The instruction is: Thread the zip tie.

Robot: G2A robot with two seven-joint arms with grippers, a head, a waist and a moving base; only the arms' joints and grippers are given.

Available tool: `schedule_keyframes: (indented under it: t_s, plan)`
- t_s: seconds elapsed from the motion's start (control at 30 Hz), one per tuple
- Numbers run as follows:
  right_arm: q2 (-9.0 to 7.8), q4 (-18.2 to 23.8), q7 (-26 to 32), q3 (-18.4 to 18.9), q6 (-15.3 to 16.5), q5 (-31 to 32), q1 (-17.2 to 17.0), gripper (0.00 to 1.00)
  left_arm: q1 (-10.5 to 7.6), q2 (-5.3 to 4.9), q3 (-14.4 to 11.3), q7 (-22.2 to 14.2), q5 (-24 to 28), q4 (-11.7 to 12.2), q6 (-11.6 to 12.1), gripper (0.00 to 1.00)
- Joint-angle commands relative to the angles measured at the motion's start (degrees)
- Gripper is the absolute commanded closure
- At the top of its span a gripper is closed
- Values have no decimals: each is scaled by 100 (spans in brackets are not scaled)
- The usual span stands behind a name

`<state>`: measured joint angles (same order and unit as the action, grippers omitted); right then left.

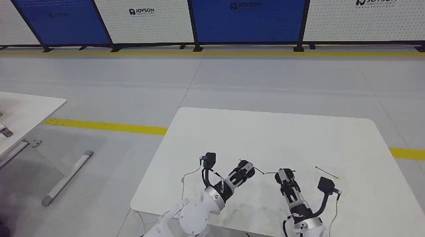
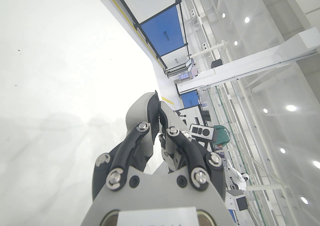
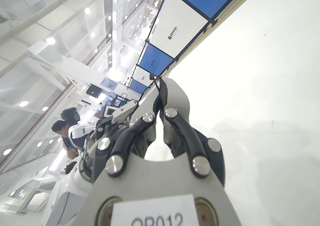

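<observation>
Two thin black zip ties (image 1: 263, 172), one in each gripper, face each other across a short gap above the white table (image 1: 279, 131), near its front edge. My left gripper (image 1: 247, 166) holds one partway along, and in the left wrist view its fingers (image 2: 158, 103) press together with a black sliver at the tip. My right gripper (image 1: 284, 172) is shut on the other. In the right wrist view the zip tie's square head (image 3: 151, 76) sticks out past the closed right gripper (image 3: 160, 86).
A third black zip tie (image 1: 326, 171) lies flat on the table to the right of the right arm. The far half of the table is bare white. Another white table (image 1: 26, 107) stands off to the left across the floor.
</observation>
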<state>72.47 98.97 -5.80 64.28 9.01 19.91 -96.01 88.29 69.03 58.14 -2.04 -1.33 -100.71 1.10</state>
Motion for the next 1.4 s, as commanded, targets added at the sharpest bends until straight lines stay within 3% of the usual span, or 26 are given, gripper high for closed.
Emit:
schedule_keyframes:
  t_s: [0.0,0.37,0.87,1.37]
  plan:
    - [3,-25,10,7,62,-30,-22,100,0,0,0,0,0,0,0,100]
    - [21,-81,-12,-23,137,-71,-14,100,0,0,0,0,0,0,0,100]
    - [82,-166,109,-92,-20,-128,155,100,0,0,0,0,0,0,0,100]
    - [78,13,85,77,45,-100,-64,100,0,0,0,0,0,0,0,100]
